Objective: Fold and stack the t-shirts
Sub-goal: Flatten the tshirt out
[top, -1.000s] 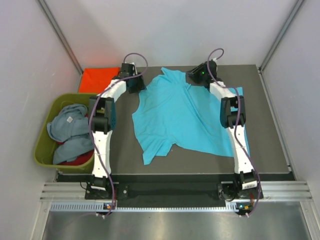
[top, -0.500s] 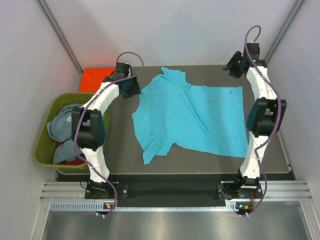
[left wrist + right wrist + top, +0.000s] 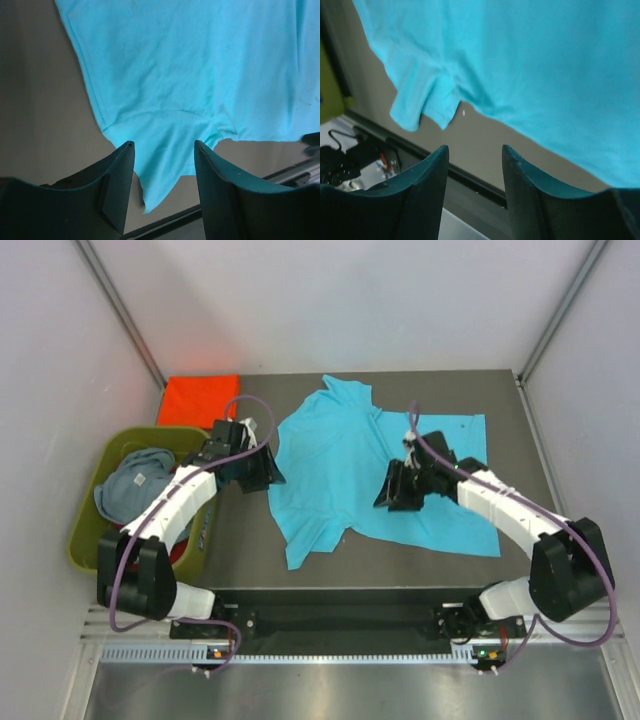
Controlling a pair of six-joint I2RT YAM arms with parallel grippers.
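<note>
Both jaws released, empty, over turquoise t-shirt point(image 3: 340, 460); bare table point(image 3: 240, 540) beside its left edge.

Right gripper point(image 3: 475, 150): my two dark fingers point(image 3: 427, 185) sit at the bottom of view, set apart, nothing between them, not touching cloth. Turquoise t-shirt point(image 3: 530, 60) lies spread over the table point(image 3: 485, 135), filling the upper part of view; its edge slants down to the right. One wrinkled sleeve point(image 3: 422, 102) sticks out toward the table's edge. Small white speck point(image 3: 464, 112) on bare table just beside the sleeve. Past the edge: dark rail point(image 3: 470, 176), black cables point(image 3: 340, 155). Olive-green tub point(image 3: 326, 85) at far left, blurred.
</note>
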